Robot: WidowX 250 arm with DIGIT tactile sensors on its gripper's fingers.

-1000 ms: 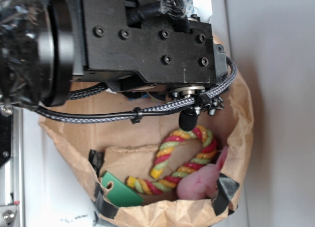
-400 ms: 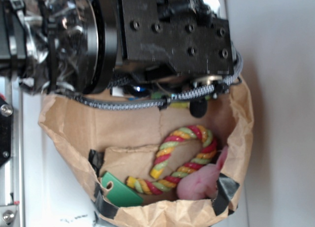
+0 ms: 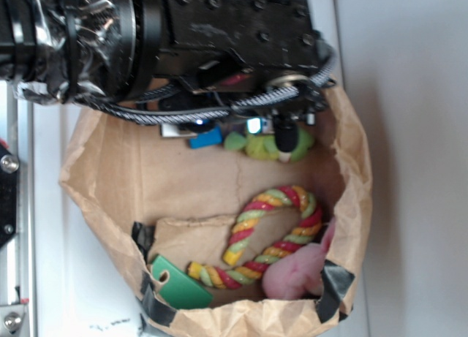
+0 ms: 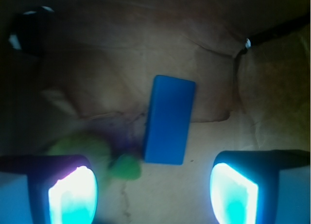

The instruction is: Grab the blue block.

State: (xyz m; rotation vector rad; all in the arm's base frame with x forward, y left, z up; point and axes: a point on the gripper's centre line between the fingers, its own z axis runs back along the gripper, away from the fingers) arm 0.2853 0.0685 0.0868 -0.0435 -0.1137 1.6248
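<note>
The blue block point(image 4: 168, 119) lies flat on the brown paper floor of the bag, its long side running away from me in the wrist view. In the exterior view only a corner of the blue block point(image 3: 205, 139) shows under the arm. My gripper point(image 4: 153, 192) is open, its two glowing fingertips point(image 4: 73, 195) wide apart with nothing between them. The block lies just beyond the gap, slightly right of centre. The gripper point(image 3: 241, 129) is mostly hidden by the arm's black body in the exterior view.
A yellow-green fuzzy toy point(image 3: 267, 145) lies right beside the block, also seen blurred as the green toy point(image 4: 97, 153). Further along in the paper bag point(image 3: 95, 198) are a coloured rope ring point(image 3: 274, 231), a pink toy point(image 3: 296, 271) and a flat green piece point(image 3: 179, 282).
The arm has moved up and left in the exterior view, uncovering the blue block's corner and the yellow-green toy that it hid before.
</note>
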